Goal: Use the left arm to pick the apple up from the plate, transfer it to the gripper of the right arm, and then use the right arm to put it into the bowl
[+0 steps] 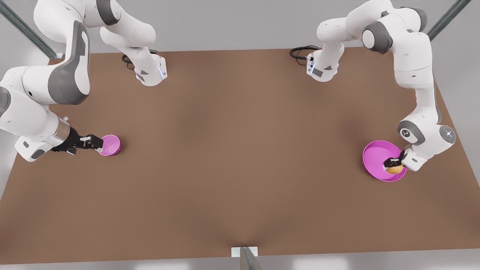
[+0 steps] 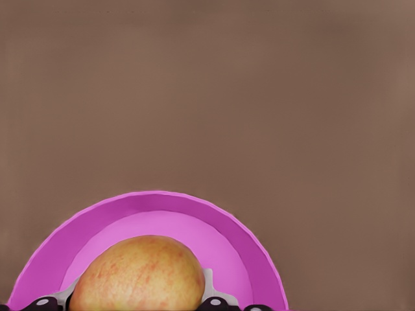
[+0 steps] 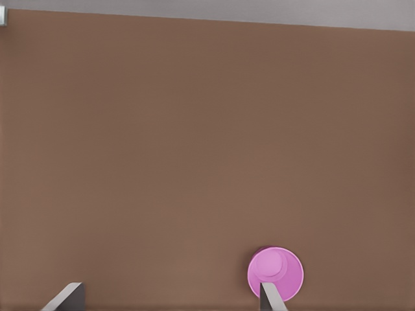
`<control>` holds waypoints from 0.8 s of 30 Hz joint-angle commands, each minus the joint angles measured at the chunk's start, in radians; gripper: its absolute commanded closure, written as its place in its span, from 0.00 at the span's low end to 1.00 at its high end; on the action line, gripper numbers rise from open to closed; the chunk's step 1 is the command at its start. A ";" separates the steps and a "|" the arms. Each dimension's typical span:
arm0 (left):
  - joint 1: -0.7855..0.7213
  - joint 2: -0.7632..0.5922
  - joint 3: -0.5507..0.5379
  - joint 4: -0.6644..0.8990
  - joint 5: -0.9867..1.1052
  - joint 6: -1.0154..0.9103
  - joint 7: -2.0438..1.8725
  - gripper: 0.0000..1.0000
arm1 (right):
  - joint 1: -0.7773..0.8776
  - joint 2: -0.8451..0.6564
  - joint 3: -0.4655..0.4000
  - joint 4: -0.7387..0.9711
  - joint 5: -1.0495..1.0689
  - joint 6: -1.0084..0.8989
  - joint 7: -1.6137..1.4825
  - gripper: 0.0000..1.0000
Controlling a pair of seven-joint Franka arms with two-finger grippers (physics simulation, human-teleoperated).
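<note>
The yellow-orange apple (image 1: 395, 169) rests on the wide pink plate (image 1: 375, 153) at the front view's right. My left gripper (image 1: 392, 164) reaches down onto it. In the left wrist view the apple (image 2: 137, 275) sits between the pale pads (image 2: 209, 284), which press against its two sides over the plate (image 2: 155, 199). At the front view's left, my right gripper (image 1: 93, 142) hangs beside the small deep pink bowl (image 1: 111, 144), its fingers (image 3: 271, 297) spread apart with nothing between them. The bowl (image 3: 276, 271) lies just past one fingertip.
The brown table (image 1: 240, 150) stretches wide between bowl and plate. Both arm bases (image 1: 152, 73) stand at the far edge with black cables. A small metal bracket (image 1: 244, 252) sits at the table's near edge.
</note>
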 commanded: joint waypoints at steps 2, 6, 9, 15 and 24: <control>-0.008 -0.019 -0.094 0.133 -0.162 -0.332 0.105 0.28 | -0.002 -0.001 -0.001 0.000 0.001 0.000 -0.013 0.00; -0.025 0.046 -0.391 0.239 -0.288 -0.329 0.105 0.28 | 0.001 -0.001 0.000 0.000 0.001 0.001 -0.011 0.00; -0.120 0.164 -0.542 0.351 -0.470 -0.235 0.349 0.27 | 0.006 -0.001 0.000 -0.001 0.080 0.003 0.005 0.00; -0.335 0.448 -0.751 0.736 -0.757 0.016 0.760 0.27 | -0.002 0.146 -0.001 0.005 0.700 0.111 0.064 0.00; -0.493 0.603 -0.826 0.957 -0.760 0.208 1.185 0.28 | 0.003 0.589 0.117 0.287 1.258 0.102 0.045 0.00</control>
